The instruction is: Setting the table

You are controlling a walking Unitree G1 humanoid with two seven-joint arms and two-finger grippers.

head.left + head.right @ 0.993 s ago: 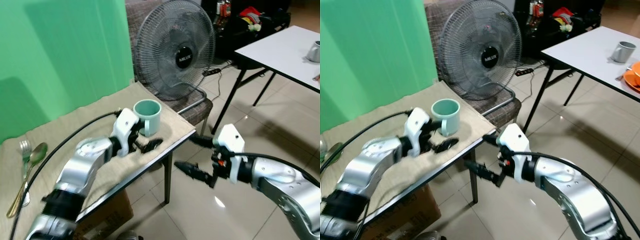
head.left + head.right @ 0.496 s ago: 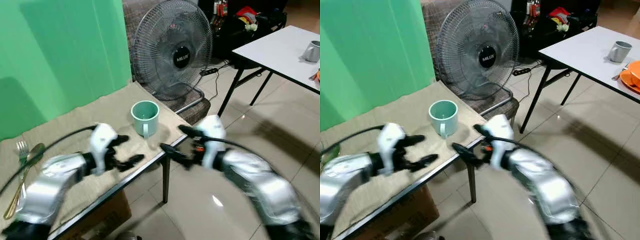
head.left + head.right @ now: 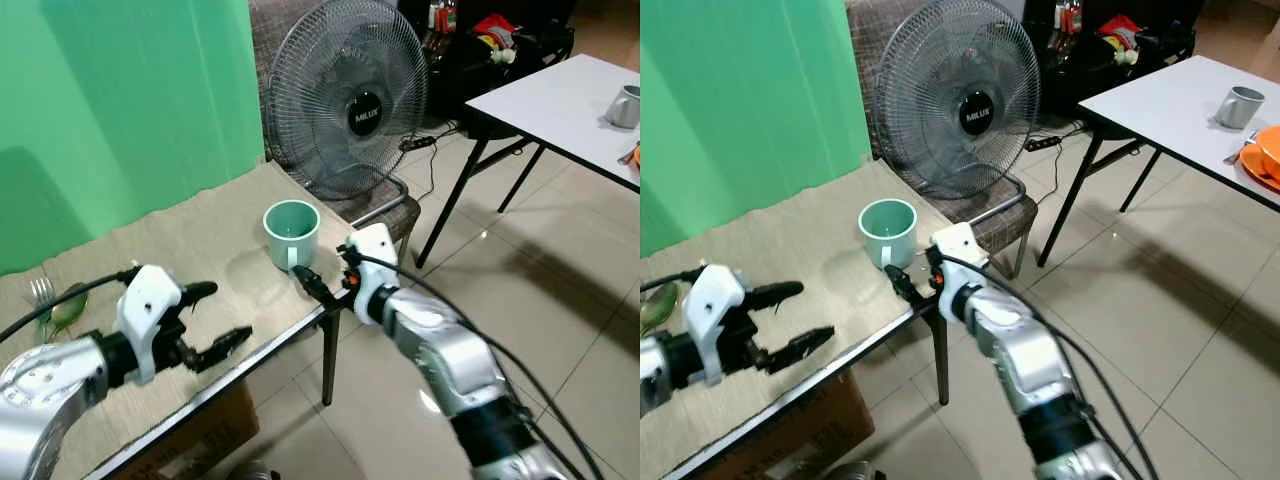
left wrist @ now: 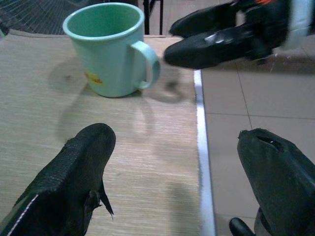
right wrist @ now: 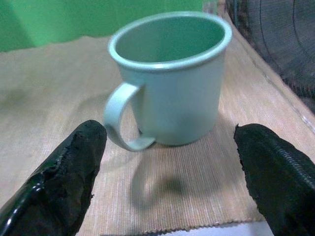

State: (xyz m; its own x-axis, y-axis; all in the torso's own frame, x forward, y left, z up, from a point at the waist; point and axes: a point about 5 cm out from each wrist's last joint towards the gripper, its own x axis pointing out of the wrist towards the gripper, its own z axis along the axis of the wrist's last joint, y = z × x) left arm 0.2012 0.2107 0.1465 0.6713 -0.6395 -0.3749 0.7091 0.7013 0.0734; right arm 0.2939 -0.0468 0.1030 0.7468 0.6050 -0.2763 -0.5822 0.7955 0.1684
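A pale green mug (image 3: 291,232) stands upright and empty on a beige cloth (image 3: 200,240) that covers the table (image 3: 330,310), close to the table's right front corner, a little back from the front edge. Its handle faces that front edge.

The right gripper (image 3: 322,272) sits at the front edge just before the mug, its fingers spread wide. In the right wrist view the two black fingers (image 5: 64,177) stand either side of the mug (image 5: 170,73), apart from it, with the handle towards one finger. The fingertips are near the mug but do not touch it.

The left gripper (image 3: 215,318) hovers over the cloth further along the front edge, to the left of the mug and well apart from it. Its fingers are spread too and hold nothing. The left wrist view looks across the cloth (image 4: 74,147) to the mug (image 4: 106,46), with the right gripper (image 4: 216,34) dark beyond the table's metal edge.

At the table's left end lie a fork (image 3: 42,291) and a gold-coloured spoon (image 3: 68,305), partly hidden by the left arm and its cable.

Behind the right corner stands a grey fan (image 3: 348,95) on a brown chair (image 3: 395,215). A green screen (image 3: 120,110) backs the table. Across the tiled floor (image 3: 560,330) is a white table (image 3: 1180,105) bearing a grey cup (image 3: 1242,105) and an orange dish (image 3: 1267,150)
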